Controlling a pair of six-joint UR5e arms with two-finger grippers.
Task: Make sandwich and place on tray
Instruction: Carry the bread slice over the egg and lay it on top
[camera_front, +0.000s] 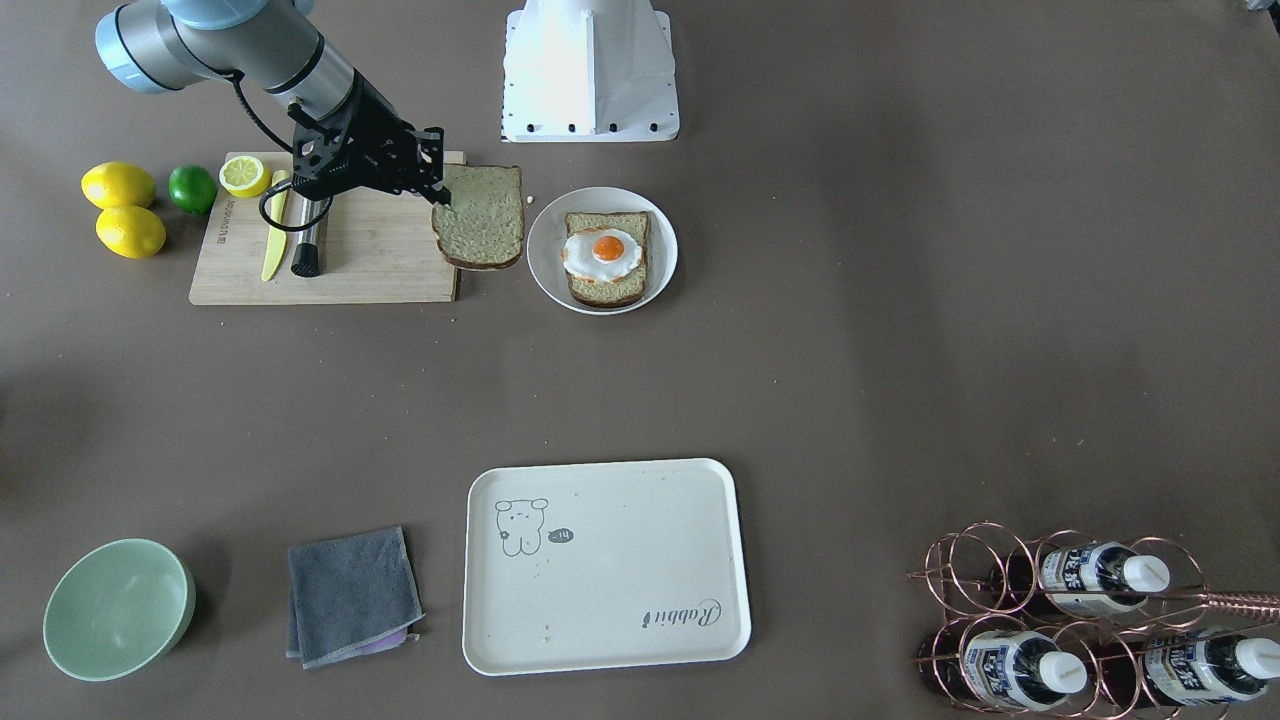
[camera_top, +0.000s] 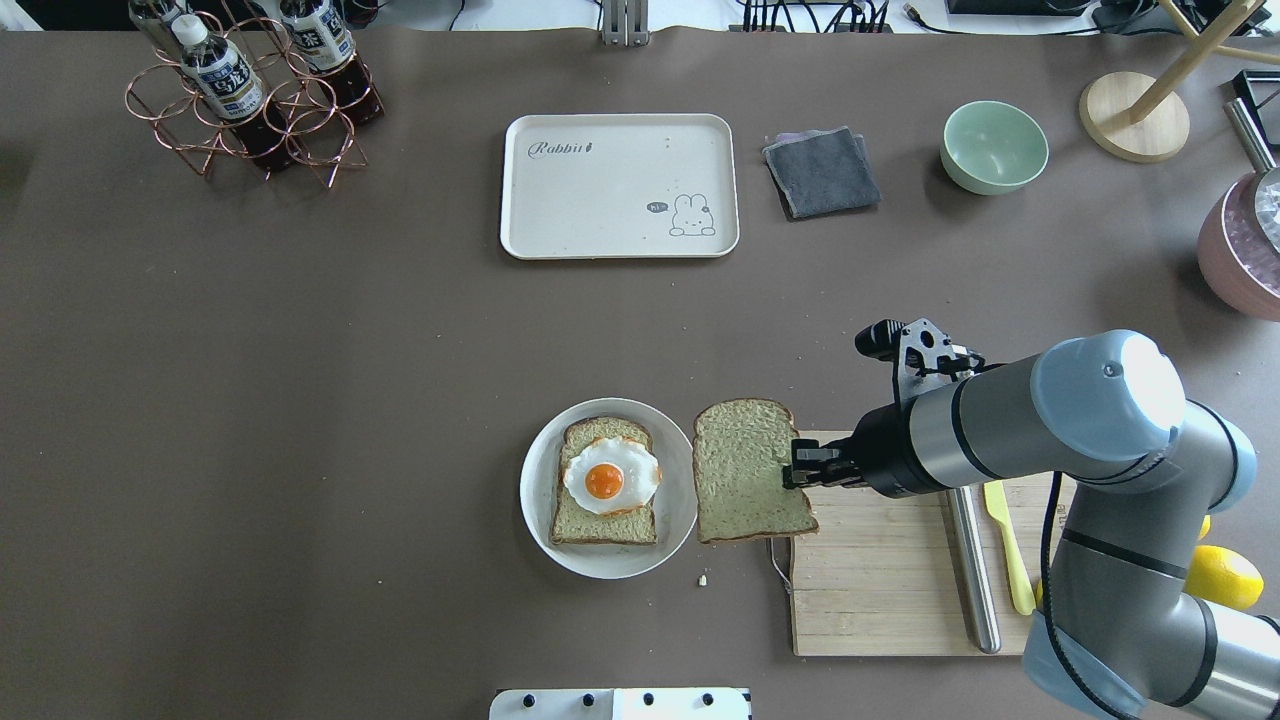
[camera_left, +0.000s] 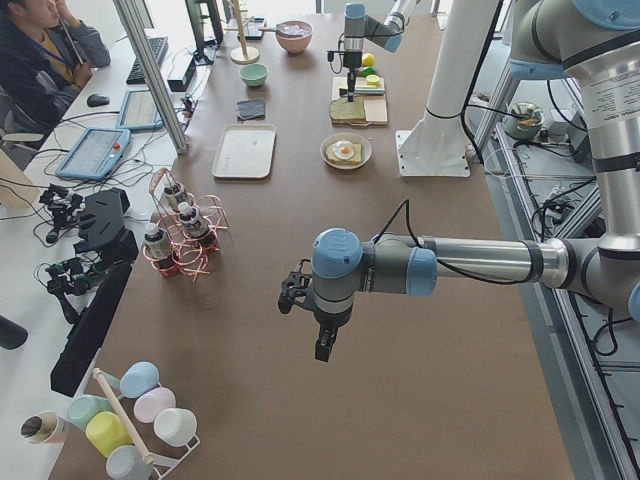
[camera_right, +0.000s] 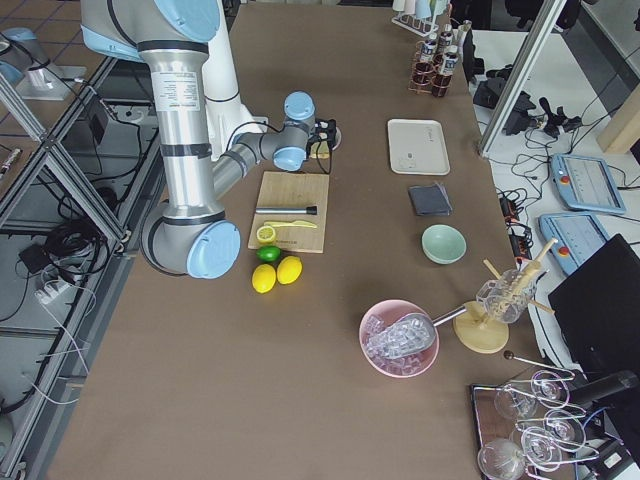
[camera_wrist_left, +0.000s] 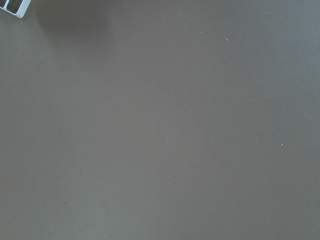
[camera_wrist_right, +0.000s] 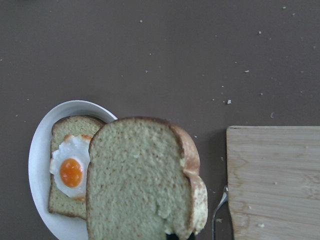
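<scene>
While the right gripper (camera_top: 800, 468) is clamping one edge of the upper bread slice (camera_top: 745, 470), its fingers are closing narrowly on the crust side that faces the cutting board (camera_top: 880, 580). The slice is extending flat from the fingertips toward the plate (camera_top: 535, 520), away from the arm. In the overhead view, the far edge of the slice is overlapping the plate rim. In the front-facing view, the same edge is sitting just beside the rim. In the right wrist view, the slice is filling the lower centre of the frame and is covering part of the plate.

The lower bread slice (camera_top: 600, 525) is lying flat in the plate. The fried egg (camera_top: 610, 478) is resting on top of it, with the orange yolk facing up. The egg is lying beside the held slice and is not covered by it in the overhead view.

The tray (camera_top: 600, 200) is sitting on the table (camera_top: 300, 400) well apart from the plate, on the side farthest from the robot base. Nothing is lying on it.

The left gripper (camera_left: 323, 352) is hanging over bare table, well apart from the plate and the tray. It is showing only in the left side view, so its opening cannot be determined.
</scene>
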